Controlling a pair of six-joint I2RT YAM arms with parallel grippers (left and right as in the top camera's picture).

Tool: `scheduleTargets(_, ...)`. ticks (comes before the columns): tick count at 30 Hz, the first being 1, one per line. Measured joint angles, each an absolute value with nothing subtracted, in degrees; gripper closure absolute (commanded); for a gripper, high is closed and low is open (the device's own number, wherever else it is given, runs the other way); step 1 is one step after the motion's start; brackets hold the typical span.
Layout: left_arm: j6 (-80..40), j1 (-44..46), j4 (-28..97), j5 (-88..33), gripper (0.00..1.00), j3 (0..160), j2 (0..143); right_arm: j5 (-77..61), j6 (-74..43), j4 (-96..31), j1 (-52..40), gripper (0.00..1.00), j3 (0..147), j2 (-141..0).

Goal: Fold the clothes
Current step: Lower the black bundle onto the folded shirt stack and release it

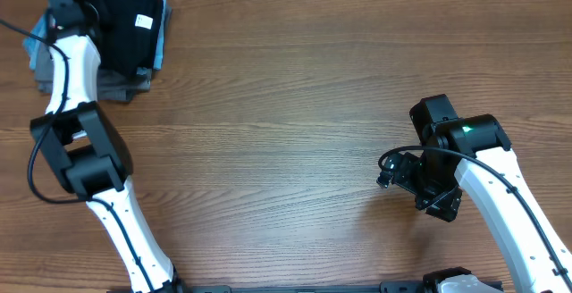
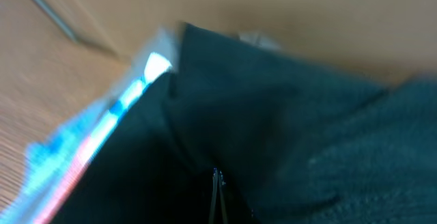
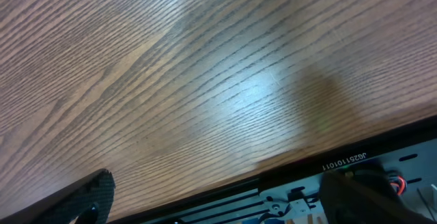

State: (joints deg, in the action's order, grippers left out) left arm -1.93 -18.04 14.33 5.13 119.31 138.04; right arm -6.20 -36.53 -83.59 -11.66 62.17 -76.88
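Left arm extended far-left, left end effector (image 2: 217, 190) pinching black T-shirt (image 1: 121, 25); right end effector (image 1: 391, 170) released.

This is looking like a robotics lab. Two white-and-black machines, the left arm (image 1: 85, 150) and the right arm (image 1: 500, 186), are rising from the near edge of a wood-grain counter (image 1: 286, 87), trailing a loose black cable (image 1: 30, 172). A green status light (image 1: 466, 131) is glowing on the right arm. A black metal mounting rail (image 3: 225, 197) carrying a printed serial label (image 3: 343, 161) is running along the counter's edge. A black T-shirt (image 1: 125, 16) is lying on stacked garments (image 1: 121, 87) in the far left corner.
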Motion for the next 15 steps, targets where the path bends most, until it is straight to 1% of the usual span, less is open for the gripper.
scheduleTargets(4,-0.9,-18.2,14.7,7.2,0.93,119.5,140.3,-6.2,-37.1,-84.6,-11.7,0.00,62.2,-76.9)
scheduleTargets(7,-0.7,-18.5,16.1,8.4,0.84,120.2,140.3,-6.2,-37.3,-85.1,-11.7,0.00,62.2,-76.9)
scheduleTargets(9,-0.3,-18.9,16.6,8.7,0.76,120.4,140.3,-6.2,-37.4,-85.1,-11.7,0.00,62.2,-76.9)
scheduleTargets(11,0.0,-19.5,17.1,8.8,0.74,120.4,140.0,-6.2,-37.6,-85.1,-11.7,0.00,62.2,-76.9)
scheduleTargets(12,0.1,-19.8,17.4,8.8,0.69,120.4,139.7,-6.2,-37.7,-85.2,-11.7,0.00,62.2,-76.9)
scheduleTargets(14,0.0,-20.2,18.2,9.0,0.51,120.4,138.8,-6.2,-38.0,-85.3,-11.7,0.00,62.2,-76.9)
scheduleTargets(15,0.1,-20.3,18.5,9.2,0.49,120.3,138.1,-6.2,-38.2,-85.5,-11.7,0.00,62.2,-76.9)
